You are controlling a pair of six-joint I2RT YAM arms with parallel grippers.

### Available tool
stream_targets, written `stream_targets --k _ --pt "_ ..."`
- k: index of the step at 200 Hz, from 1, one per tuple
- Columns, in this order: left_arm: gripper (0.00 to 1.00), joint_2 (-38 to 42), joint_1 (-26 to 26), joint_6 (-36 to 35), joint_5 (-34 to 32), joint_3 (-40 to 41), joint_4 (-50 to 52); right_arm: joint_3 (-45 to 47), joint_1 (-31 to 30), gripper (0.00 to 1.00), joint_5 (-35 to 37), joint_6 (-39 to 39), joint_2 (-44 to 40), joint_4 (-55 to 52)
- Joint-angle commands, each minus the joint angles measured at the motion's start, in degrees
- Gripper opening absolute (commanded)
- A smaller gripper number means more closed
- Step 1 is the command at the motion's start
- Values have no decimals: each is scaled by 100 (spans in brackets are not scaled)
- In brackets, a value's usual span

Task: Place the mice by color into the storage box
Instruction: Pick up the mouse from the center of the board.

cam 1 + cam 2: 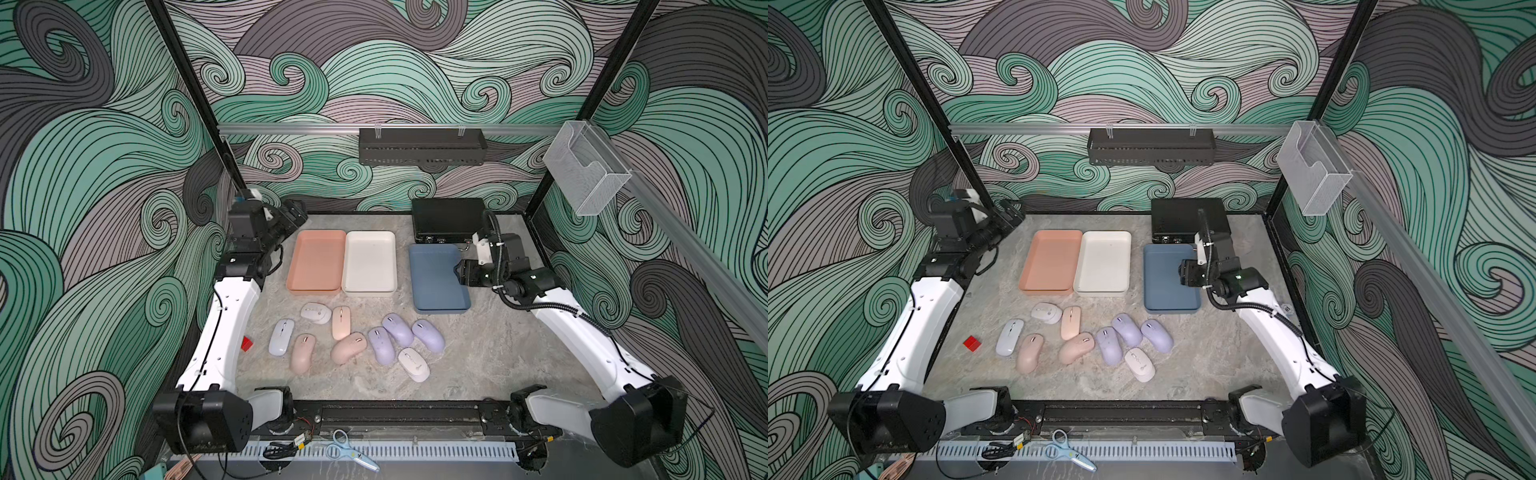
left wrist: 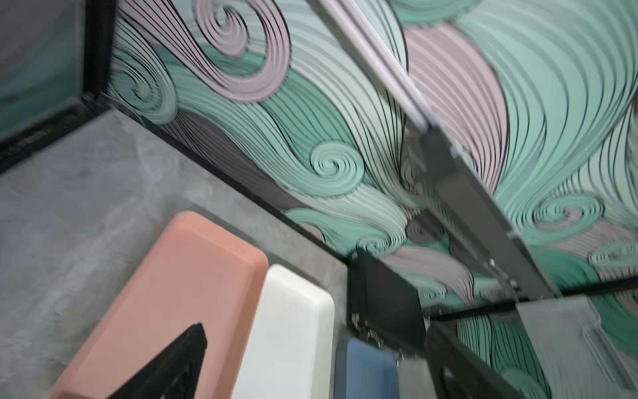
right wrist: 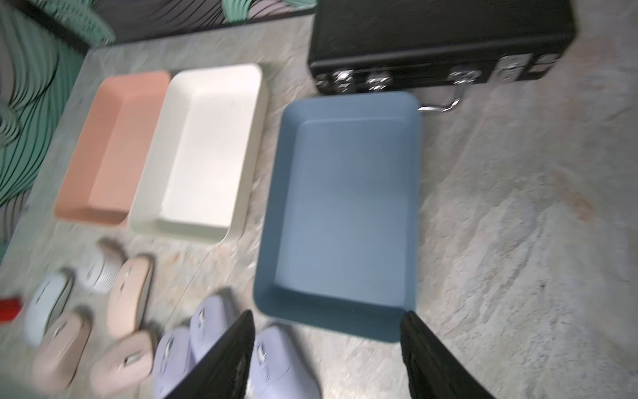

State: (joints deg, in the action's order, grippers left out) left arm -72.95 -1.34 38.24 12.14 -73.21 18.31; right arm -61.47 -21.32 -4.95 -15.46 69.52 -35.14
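Nine mice lie loose on the table in front of three empty trays, seen in both top views. Three pink mice (image 1: 341, 323) sit left of centre, three purple mice (image 1: 398, 329) right of centre, and whitish ones (image 1: 316, 312) at the edges. The pink tray (image 1: 316, 262) and white tray (image 1: 370, 262) touch; the blue tray (image 1: 436, 278) stands apart to the right. My right gripper (image 3: 328, 314) hovers open above the blue tray's right rim, nothing between its fingers. My left gripper (image 1: 300, 211) is raised near the back left corner, open and empty.
A black case (image 1: 449, 218) stands behind the blue tray. A small red block (image 1: 247, 343) lies by the left arm. A black basket (image 1: 422, 145) and a clear holder (image 1: 582, 166) hang on the wall rails. Scissors (image 1: 349, 451) lie at the front edge.
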Motion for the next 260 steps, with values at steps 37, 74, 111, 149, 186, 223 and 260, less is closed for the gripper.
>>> stream_targets --k 37,74,111,149,186,223,260 --pt "97 -302 -1527 -303 198 290 482 541 -1423 54 475 -118 356 -1054" --pt "94 -475 -1699 291 5 736 103 937 -1645 49 542 -169 524 -851" --pt "94 -958 -1743 -273 1148 108 574 950 -1704 56 332 56 802 -909" --pt "96 -1408 -1788 -54 1357 -129 858 788 -2111 63 432 242 1108 -1082" --pt "98 -1310 -1787 33 1545 -18 527 744 -2264 70 195 308 1299 -976" --pt "98 -957 -1752 54 1359 198 266 456 -2271 73 183 526 1737 -1069" --pt "97 -807 -1732 444 1480 483 -216 307 -2272 74 337 639 2039 -1027"
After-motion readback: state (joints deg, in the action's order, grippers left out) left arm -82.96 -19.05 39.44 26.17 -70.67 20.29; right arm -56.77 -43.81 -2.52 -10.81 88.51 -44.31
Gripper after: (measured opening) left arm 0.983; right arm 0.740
